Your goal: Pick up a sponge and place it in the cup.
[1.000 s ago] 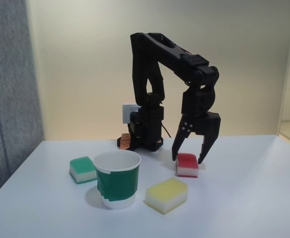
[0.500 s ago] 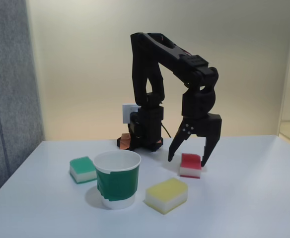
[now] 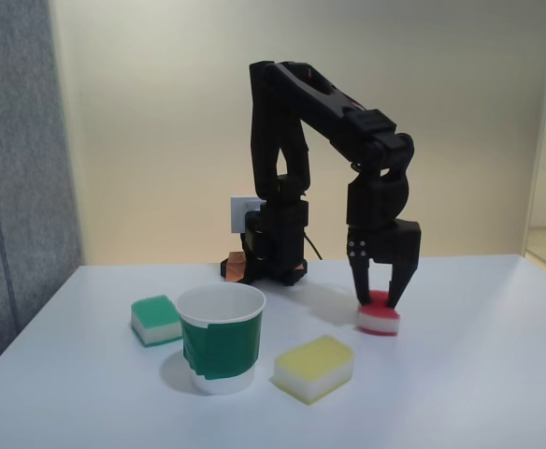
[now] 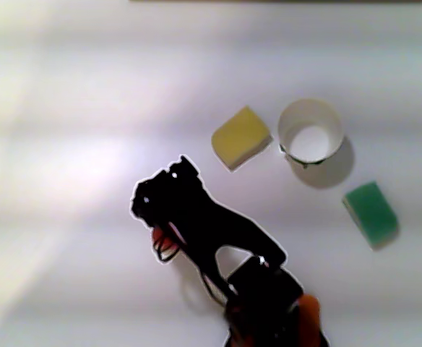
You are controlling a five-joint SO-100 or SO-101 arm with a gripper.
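The sponge, red on top and white below, lies on the white table right of centre in the fixed view. My gripper points straight down over it, with the fingers pressed against its two sides and the sponge squeezed between them. In the other view, bits of the red sponge peek out from under the black arm. The cup, white paper with a wide green band, stands upright at the front left, well apart from the gripper. From above, the cup shows nothing inside.
A larger yellow sponge lies between the cup and the red sponge. A green-topped sponge sits left of the cup. The arm's base stands at the back of the table, near the wall.
The gripper was open and astride the sponge. It has shifted right, nudging the sponge with it, dropped lower and closed its fingers onto the sponge.
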